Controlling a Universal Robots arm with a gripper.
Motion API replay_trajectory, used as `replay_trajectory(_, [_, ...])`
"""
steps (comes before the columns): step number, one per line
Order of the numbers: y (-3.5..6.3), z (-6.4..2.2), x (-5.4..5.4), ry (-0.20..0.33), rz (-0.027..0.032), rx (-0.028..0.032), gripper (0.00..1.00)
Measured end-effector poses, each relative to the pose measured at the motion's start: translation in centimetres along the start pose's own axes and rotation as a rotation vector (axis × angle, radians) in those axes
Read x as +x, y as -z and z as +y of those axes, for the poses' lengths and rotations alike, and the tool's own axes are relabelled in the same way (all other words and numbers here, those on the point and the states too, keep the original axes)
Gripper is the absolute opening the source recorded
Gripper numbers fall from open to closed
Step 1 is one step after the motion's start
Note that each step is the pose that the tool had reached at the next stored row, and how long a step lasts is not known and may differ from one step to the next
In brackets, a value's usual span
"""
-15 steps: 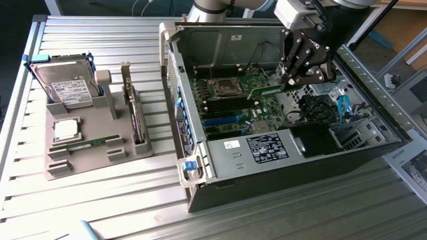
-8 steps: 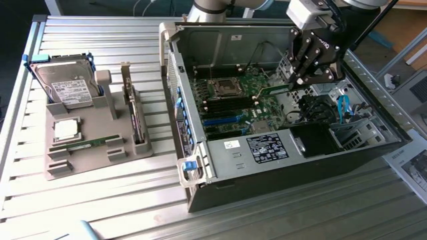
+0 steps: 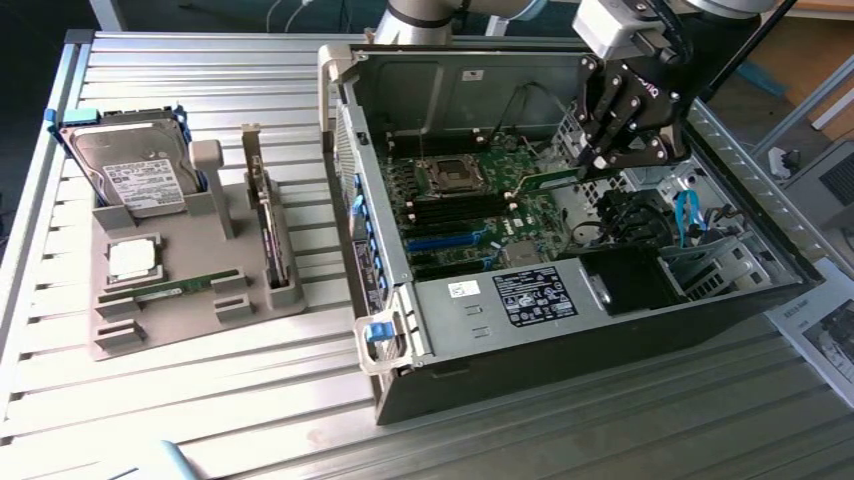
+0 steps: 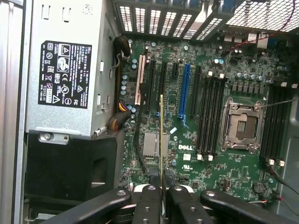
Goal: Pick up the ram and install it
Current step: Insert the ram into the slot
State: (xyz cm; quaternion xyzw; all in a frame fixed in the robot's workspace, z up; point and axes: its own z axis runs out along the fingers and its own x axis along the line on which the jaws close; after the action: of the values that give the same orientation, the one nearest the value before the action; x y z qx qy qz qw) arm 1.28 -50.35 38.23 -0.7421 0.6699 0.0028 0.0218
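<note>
The jaws are closed narrow on the ram (image 4: 161, 135), held edge-on over the motherboard (image 4: 224, 179) inside the open case (image 3: 414, 85), its long axis parallel to the black memory slots (image 4: 211, 116), which lie aside, toward the CPU socket (image 4: 240, 125)

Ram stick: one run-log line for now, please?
gripper: shut on thin green ram stick | position: over green motherboard, open grey computer case | installed: no

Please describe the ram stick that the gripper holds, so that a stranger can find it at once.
Look inside the open computer case, above the motherboard. Under the black gripper a thin green ram stick juts out, clamped in its jaws; the other stick lies on the grey tray.
</note>
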Motion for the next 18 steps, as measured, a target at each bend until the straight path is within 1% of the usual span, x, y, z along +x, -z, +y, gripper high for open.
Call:
replay_trajectory(4, [-0.08, 0.07, -0.1, 0.000, 0.0001, 0.0000, 0.13])
replay_trajectory(6, [-0.61, 0.33, -0.6, -0.009, 0.0005, 0.0002, 0.13])
replay_trajectory(8, [-1.00, 0.39, -0.9, -0.016, 0.0007, 0.0005, 0.13])
replay_trajectory(10, [-1.75, 0.46, -1.6, -0.031, 0.0012, 0.0010, 0.13])
replay_trajectory(12, [-2.23, 0.52, -2.0, -0.040, 0.0016, 0.0013, 0.13])
replay_trajectory(13, [-2.74, 0.66, -2.4, -0.051, 0.0019, 0.0016, 0.13])
replay_trajectory(18, [-3.81, 0.91, -3.1, -0.074, 0.0027, 0.0023, 0.13])
